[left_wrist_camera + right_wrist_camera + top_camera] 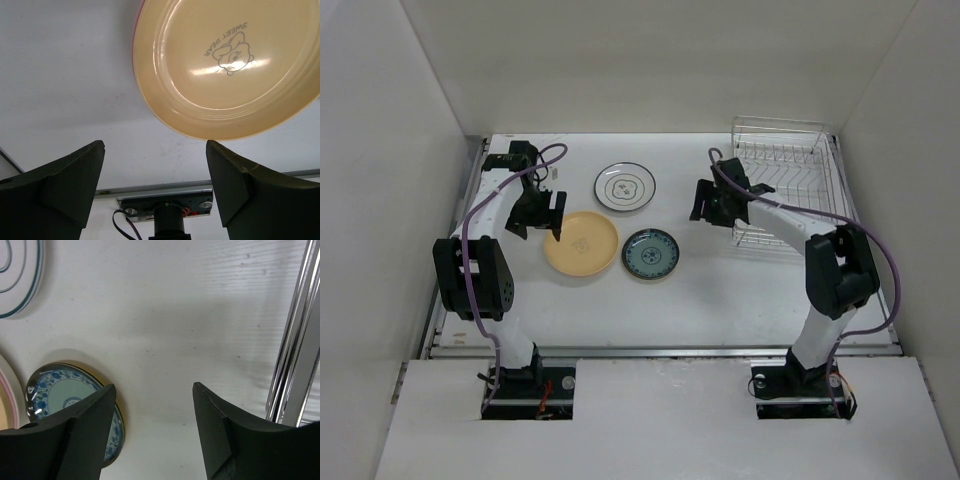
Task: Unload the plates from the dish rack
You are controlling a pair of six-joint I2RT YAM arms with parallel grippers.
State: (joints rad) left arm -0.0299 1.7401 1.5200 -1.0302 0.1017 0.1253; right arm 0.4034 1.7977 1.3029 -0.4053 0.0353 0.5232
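Note:
Three plates lie flat on the white table, left of the dish rack [785, 185]. A white one with grey rings [625, 187] is farthest back. Nearer lie a yellow-orange one [581, 244] and a small teal one [651, 254]. The silver wire rack shows no plates in its slots. My left gripper [550, 218] hangs open over the yellow plate's left rim; the left wrist view shows that plate [230, 65], printed with a bear, just beyond the empty open gripper [155, 150]. My right gripper [704, 205] is open and empty between the teal plate [55, 395] and the rack's wires [295, 340].
A pink edge [135, 30] shows under the yellow plate's rim. The ringed plate [20, 275] sits at the upper left of the right wrist view. White walls enclose the table on three sides. A metal rail [660, 350] runs along the near edge by the arm bases.

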